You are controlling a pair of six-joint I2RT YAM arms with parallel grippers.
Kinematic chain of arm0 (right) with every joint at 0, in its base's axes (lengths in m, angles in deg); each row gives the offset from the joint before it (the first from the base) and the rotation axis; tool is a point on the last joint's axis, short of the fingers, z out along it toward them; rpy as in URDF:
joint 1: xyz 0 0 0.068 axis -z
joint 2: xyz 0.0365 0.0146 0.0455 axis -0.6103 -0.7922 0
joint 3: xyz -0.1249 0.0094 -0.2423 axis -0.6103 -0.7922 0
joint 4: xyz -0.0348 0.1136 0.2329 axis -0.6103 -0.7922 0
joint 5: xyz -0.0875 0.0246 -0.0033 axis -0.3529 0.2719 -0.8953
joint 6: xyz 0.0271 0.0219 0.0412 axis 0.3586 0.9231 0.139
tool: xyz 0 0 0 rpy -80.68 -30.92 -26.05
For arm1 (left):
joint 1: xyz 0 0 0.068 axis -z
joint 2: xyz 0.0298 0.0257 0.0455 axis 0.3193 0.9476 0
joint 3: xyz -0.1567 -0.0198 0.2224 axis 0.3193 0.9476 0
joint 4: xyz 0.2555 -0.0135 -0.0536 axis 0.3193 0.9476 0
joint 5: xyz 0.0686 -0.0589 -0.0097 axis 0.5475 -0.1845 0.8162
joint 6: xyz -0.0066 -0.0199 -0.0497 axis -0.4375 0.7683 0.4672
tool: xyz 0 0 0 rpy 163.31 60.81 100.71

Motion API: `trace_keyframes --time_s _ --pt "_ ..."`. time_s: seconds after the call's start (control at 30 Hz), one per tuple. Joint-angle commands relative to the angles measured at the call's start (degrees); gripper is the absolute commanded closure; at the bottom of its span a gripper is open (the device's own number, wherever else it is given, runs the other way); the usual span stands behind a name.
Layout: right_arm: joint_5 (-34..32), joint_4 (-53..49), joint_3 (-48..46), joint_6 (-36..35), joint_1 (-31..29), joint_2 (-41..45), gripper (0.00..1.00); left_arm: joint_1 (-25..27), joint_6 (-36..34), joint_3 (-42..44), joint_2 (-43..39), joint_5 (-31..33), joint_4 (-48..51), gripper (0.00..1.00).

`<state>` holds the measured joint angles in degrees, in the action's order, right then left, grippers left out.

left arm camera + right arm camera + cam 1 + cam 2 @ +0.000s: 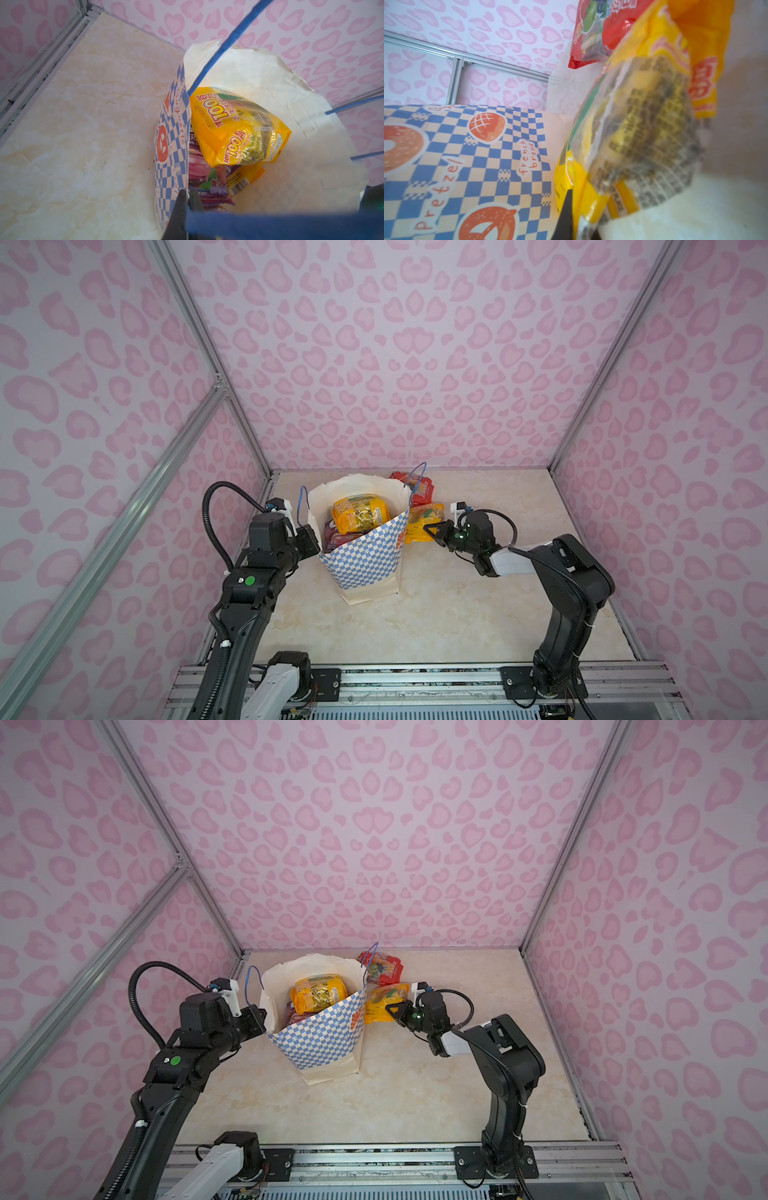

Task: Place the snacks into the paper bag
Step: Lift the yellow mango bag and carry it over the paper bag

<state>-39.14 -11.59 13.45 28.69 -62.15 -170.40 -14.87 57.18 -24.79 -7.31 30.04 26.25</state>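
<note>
Left wrist view looks down into the open mouth of the paper bag (pixel 259 72) and gives us what no other view does: the left claw (pixel 187 204) pinched together on the bag's checkered rim, one dark finger (pixel 178 207) outside the paper and one inside. In the bag, a top yellow packet (pixel 239 128) printed "100" lies across a purple packet (pixel 204 178). A barcoded packet (pixel 241 182) shows a yellow corner underneath. A blue cord handle (pixel 228 39) crosses in front.

The right wrist view shows the other grip. The right claw (pixel 579 224) is clamped on the edge of a loose yellow packet (pixel 643 124), whose clear window and small print fill much of the frame, blurred. Beyond it lies a red packet (pixel 598 31) printed with fruit. Beside it is the bag's outer wall, with blue-and-white checks, orange pastries and the words "Pretzel" and "french bread".

In both top views the bag (pixel 365 560) (pixel 320 1040) stands upright toward the back of the pale worktop (pixel 457 614), its mouth wide open. The left claw (pixel 313 539) is at its left rim. The loose yellow packet (pixel 424 522) sits just beside the bag's right side, outside it, with the right claw (pixel 430 529) on its right edge. The red packet (pixel 419 487) is behind it, near the back wall. From above we cannot tell whether the held packet is off the worktop; it seems to rest there.
</note>
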Motion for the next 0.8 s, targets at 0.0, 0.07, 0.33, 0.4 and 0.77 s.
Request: trace_keyframes --time_s 0.0,0.07,0.33,0.4,0.77 --pt "-0.8 -6.1 0.7 -6.9 0.0 5.1 1.0 -0.1 -0.1 0.0 -0.1 0.1 -1.6 0.92" --pt "-3.1 -12.8 1.3 -10.2 0.2 9.2 1.0 -0.1 -0.1 0.0 0.0 0.0 -1.5 0.92" --pt "-7.1 -25.5 2.4 -15.0 3.4 23.3 1.0 -0.1 -0.1 0.0 0.0 0.0 -1.6 0.92" --pt "-9.5 -31.5 4.9 -18.0 3.4 27.3 1.0 -0.1 0.0 0.0 -0.1 -0.2 -1.7 0.92" --pt "-17.0 -48.1 27.2 -29.6 -4.2 34.7 1.0 -0.1 0.0 0.2 -0.6 -1.4 -2.4 0.92"
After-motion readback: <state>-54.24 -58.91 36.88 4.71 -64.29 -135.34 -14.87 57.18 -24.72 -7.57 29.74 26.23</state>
